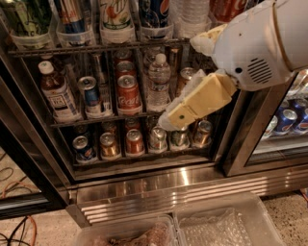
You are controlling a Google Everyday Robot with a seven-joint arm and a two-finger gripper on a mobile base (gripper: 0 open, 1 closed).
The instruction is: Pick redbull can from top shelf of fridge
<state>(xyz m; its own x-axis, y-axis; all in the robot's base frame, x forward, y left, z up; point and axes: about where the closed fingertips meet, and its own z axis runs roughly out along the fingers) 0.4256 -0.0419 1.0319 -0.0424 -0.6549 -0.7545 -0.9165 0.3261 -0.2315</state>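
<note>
Redbull can [72,17] stands in a clear holder on the top shelf [96,48] of the fridge [144,185], just left of the 7up can [115,17]. Gripper [185,81] hovers before the middle rack, at its right part, fingers spread and empty.

The redbull can [72,14] on the top shelf [96,48] is cut off by the upper edge. The gripper [175,115], at the right before the middle rack [96,117], partly covers a can [185,76].
</note>
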